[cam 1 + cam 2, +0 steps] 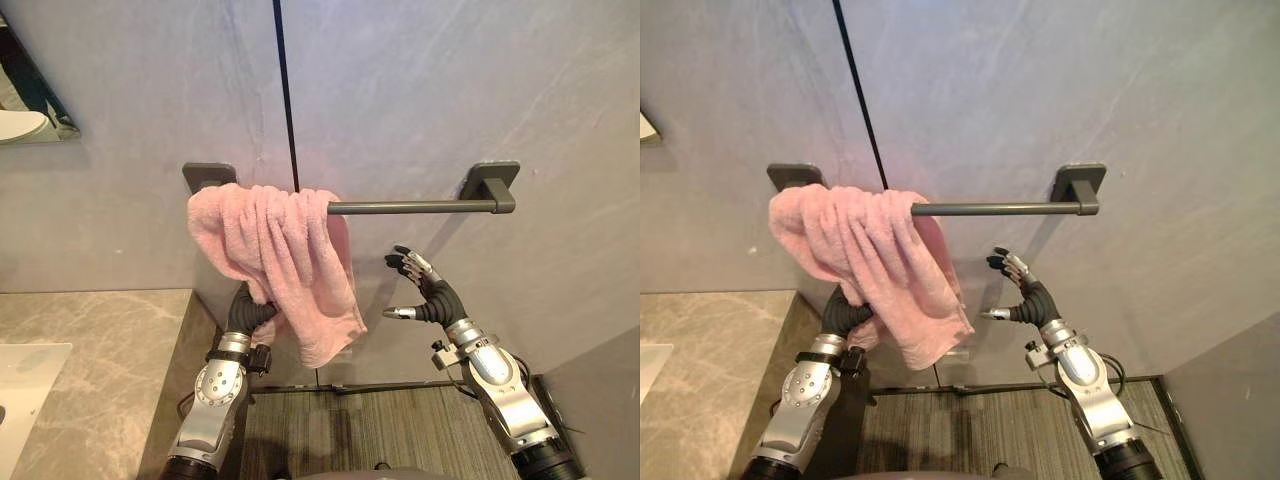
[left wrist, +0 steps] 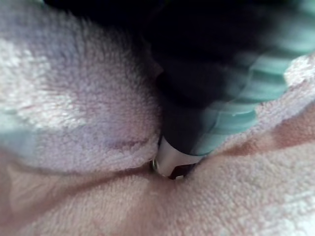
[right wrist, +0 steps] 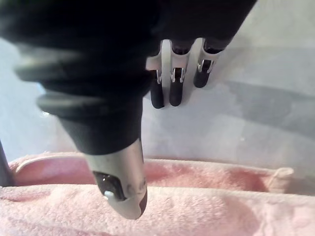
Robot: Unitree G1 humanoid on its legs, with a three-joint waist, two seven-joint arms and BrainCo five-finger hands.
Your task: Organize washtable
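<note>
The pink towel (image 1: 275, 260) was draped, kinda bunched, over the left end of the towel bar (image 1: 410, 207). The left robot hand (image 1: 247, 310) was buried under its folds, so its grip couldn't be told. The right robot hand (image 1: 432, 295) was held spread and empty just beside the towel, below the bar.

Cannot see the left hand (image 1: 244, 312) past its dark ribbed cover, sunk behind the hanging pink towel (image 1: 285, 255); cannot tell its hold. Cannot follow the towel bar (image 1: 410, 207) along its left stretch, draped over, nor see the lower edge of the left bracket (image 1: 208, 172). From the left wrist, can make out little beyond blurred dark cover pressed into towel folds. Cannot see the whole mirror (image 1: 35, 100), cut by the left edge, nor the white basin (image 1: 25, 380) and marble counter (image 1: 110, 335), cut at the lower left; cannot name the white shape reflected in the mirror
</note>
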